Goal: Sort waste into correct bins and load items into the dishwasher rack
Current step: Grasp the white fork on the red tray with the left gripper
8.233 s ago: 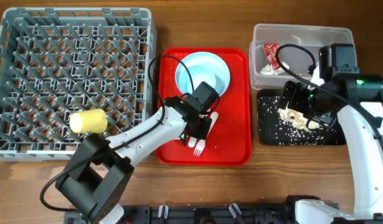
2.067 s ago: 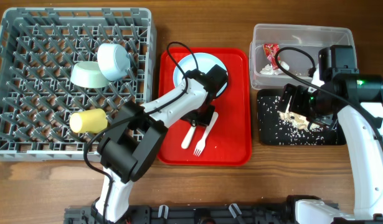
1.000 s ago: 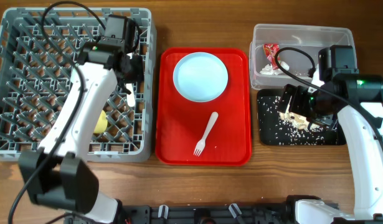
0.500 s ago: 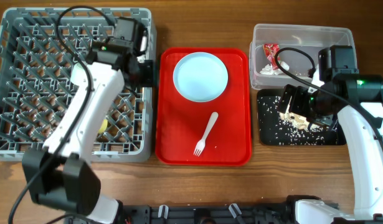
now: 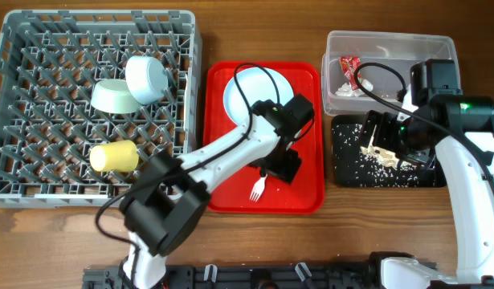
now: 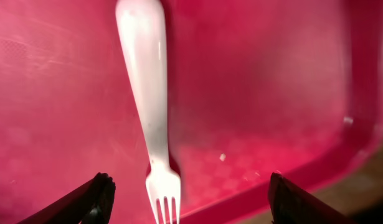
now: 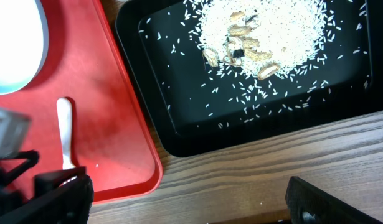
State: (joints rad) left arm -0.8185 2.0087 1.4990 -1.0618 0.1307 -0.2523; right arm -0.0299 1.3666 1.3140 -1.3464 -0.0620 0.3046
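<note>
The white fork (image 6: 151, 106) lies on the red tray (image 5: 222, 177), tines toward the front edge. My left gripper (image 6: 191, 202) hangs open just above it, one finger on each side of the tines, touching nothing. From overhead the left gripper (image 5: 277, 170) hides the fork's handle; only the tines (image 5: 256, 190) show. The pale blue plate (image 5: 240, 96) sits at the tray's back. In the dishwasher rack (image 5: 94, 18) rest a green bowl (image 5: 114, 97), a blue bowl (image 5: 146, 78) and a yellow cup (image 5: 112, 156). My right gripper (image 5: 383, 143) is open and empty over the black tray (image 5: 351, 172).
The clear tub (image 5: 391, 36) at the back right holds the red-and-white wrapper (image 5: 348, 72). Rice and food scraps (image 7: 266, 31) are piled in the black tray (image 7: 179, 134). Bare wooden table (image 7: 272, 174) lies in front of both trays.
My left gripper has swung from the right side of the rack over to the red tray and has opened above the fork. The right arm has not moved.
</note>
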